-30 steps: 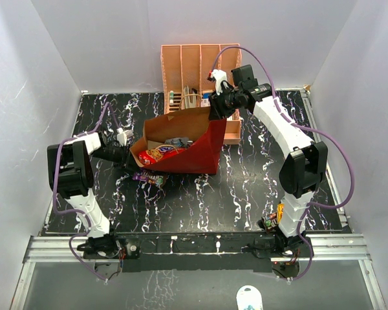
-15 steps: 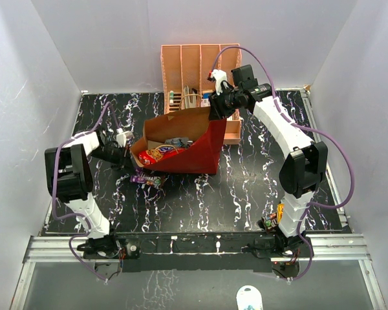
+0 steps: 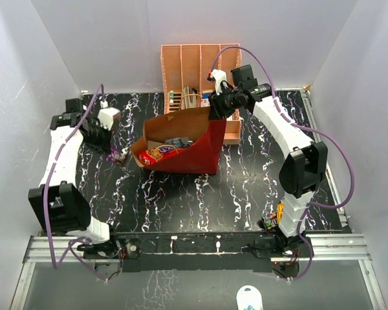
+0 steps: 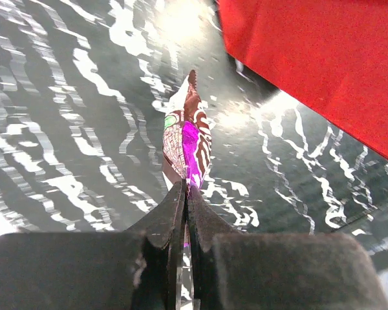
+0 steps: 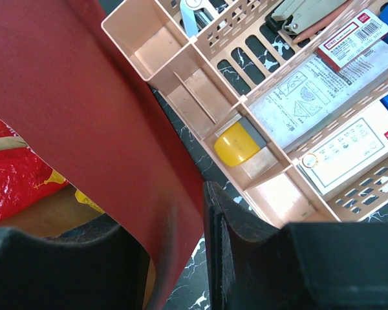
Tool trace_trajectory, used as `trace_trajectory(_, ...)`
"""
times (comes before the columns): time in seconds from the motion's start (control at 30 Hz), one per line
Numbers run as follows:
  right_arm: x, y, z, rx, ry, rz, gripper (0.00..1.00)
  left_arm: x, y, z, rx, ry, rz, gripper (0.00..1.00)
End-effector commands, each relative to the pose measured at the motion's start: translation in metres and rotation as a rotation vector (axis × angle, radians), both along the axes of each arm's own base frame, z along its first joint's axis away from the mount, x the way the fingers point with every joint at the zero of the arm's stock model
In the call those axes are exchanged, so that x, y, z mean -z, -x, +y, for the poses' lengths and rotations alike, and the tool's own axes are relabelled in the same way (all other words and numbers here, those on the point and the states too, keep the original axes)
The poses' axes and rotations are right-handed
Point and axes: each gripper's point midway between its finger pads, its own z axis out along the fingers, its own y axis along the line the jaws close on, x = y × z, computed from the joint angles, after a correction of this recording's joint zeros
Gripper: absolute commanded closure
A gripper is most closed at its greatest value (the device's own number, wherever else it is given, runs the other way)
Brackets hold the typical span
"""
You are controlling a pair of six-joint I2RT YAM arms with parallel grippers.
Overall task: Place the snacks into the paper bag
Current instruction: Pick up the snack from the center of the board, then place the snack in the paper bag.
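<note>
While right gripper (image 5: 189, 219) pinches paper bag (image 5: 84, 97) wall tight, left gripper (image 4: 186, 194) clamps end of purple candy bar wrapper (image 4: 189, 139), wrapper jutting straight ahead, bag ahead-right.

Robot test cell, probably a laboratory: plain white enclosure walls (image 3: 52, 51), black marbled tabletop (image 3: 246, 187), aluminium rail (image 3: 200, 239) bearing left arm (image 3: 59, 152) and right arm (image 3: 281, 132).
</note>
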Motion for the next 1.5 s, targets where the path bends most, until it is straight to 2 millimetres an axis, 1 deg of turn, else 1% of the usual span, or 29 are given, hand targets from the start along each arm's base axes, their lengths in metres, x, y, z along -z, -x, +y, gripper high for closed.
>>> trace_trajectory(0.0, -0.033, -0.002, 0.005, -0.018, -0.03, -0.08, 0.63, -0.074, -0.01, 0.027, -0.054, -0.163, -0.225, 1.0)
trace_trajectory(0.07, -0.034, -0.001, 0.007, -0.024, -0.033, -0.081, 0.63, -0.1, -0.016, 0.027, -0.071, -0.169, -0.302, 1.0)
trace_trajectory(0.1, -0.034, 0.0, 0.007, -0.026, -0.035, -0.081, 0.63, -0.117, -0.017, 0.027, -0.08, -0.167, -0.347, 1.0)
trace_trajectory(0.2, -0.034, 0.001, 0.01, -0.032, -0.038, -0.08, 0.63, -0.165, -0.02, 0.021, -0.106, -0.141, -0.473, 1.0)
trace_trajectory(0.27, -0.034, 0.001, 0.01, -0.034, -0.037, -0.079, 0.63, -0.195, -0.021, 0.013, -0.108, -0.099, -0.545, 1.0)
trace_trajectory(0.37, -0.034, 0.001, 0.011, -0.037, -0.039, -0.077, 0.63, -0.239, -0.02, -0.007, -0.099, -0.004, -0.641, 1.0)
trace_trajectory(0.47, -0.035, 0.002, 0.012, -0.04, -0.041, -0.078, 0.63, -0.281, -0.013, -0.031, -0.054, 0.102, -0.727, 1.0)
trace_trajectory(0.57, -0.036, 0.003, 0.014, -0.044, -0.043, -0.079, 0.63, -0.309, -0.002, -0.059, 0.015, 0.234, -0.769, 1.0)
trace_trajectory(0.63, -0.037, 0.003, 0.014, -0.044, -0.043, -0.082, 0.63, -0.312, -0.004, -0.076, 0.053, 0.313, -0.741, 1.0)
trace_trajectory(0.7, -0.038, 0.004, 0.014, -0.045, -0.043, -0.083, 0.63, -0.312, -0.004, -0.092, 0.09, 0.356, -0.715, 1.0)
trace_trajectory(0.87, -0.041, 0.005, 0.013, -0.042, -0.04, -0.092, 0.63, -0.295, -0.006, -0.131, 0.197, 0.422, -0.632, 1.0)
trace_trajectory(1.0, -0.044, 0.006, 0.012, -0.038, -0.039, -0.099, 0.63, -0.271, -0.007, -0.164, 0.282, 0.429, -0.567, 1.0)
trace_trajectory(1.07, -0.045, 0.007, 0.01, -0.035, -0.035, -0.102, 0.63, -0.255, -0.01, -0.177, 0.318, 0.4, -0.553, 1.0)
trace_trajectory(1.3, -0.042, 0.009, 0.007, -0.027, -0.022, -0.105, 0.63, -0.206, -0.018, -0.214, 0.413, 0.245, -0.546, 1.0)
trace_trajectory(1.47, -0.042, 0.008, 0.007, -0.024, -0.021, -0.105, 0.63, -0.178, -0.024, -0.234, 0.432, 0.166, -0.54, 1.0)
